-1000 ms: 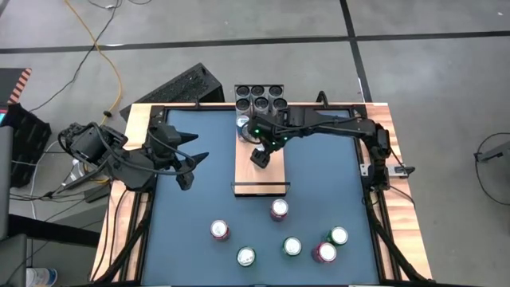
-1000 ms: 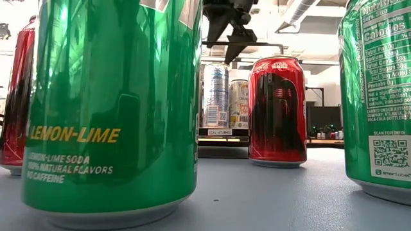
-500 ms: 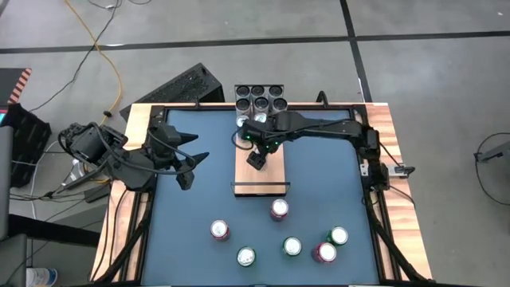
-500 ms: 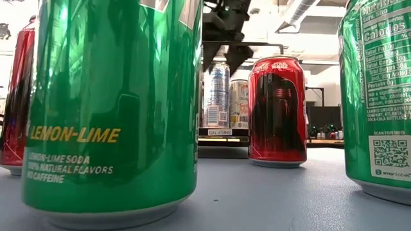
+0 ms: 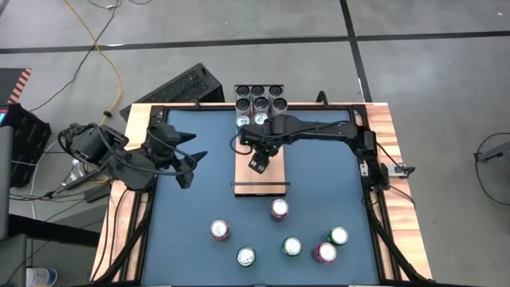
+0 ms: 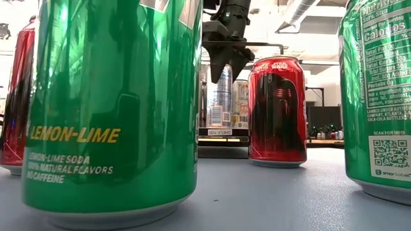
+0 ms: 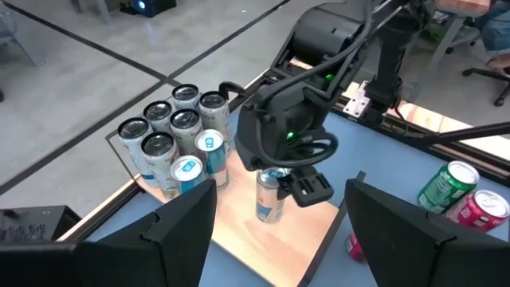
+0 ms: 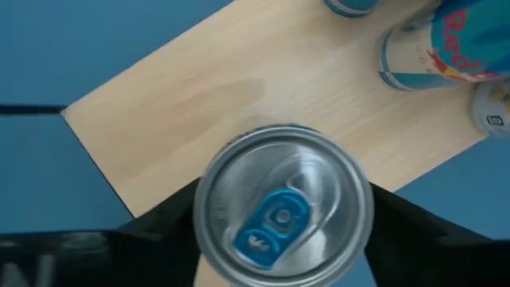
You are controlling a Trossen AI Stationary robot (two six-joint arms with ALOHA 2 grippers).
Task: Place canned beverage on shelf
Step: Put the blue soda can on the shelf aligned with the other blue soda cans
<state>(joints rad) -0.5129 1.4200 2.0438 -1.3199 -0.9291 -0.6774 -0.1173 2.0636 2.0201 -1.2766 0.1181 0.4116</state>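
with the slim can (image 7: 271,195) upright on the shelf (image 5: 259,169), just short of two cans at its far end, and the right gripper (image 7: 296,182) straddling it narrowly, squeeze centred, then lift straight; left gripper (image 5: 188,168) half-open beside.

I see a yellow cable (image 5: 114,68) on the floor at 11 o'clock and a black box nearby.

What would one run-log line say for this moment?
right gripper: closing around slim can on shelf | left gripper: idle, table's left | loose cans: front
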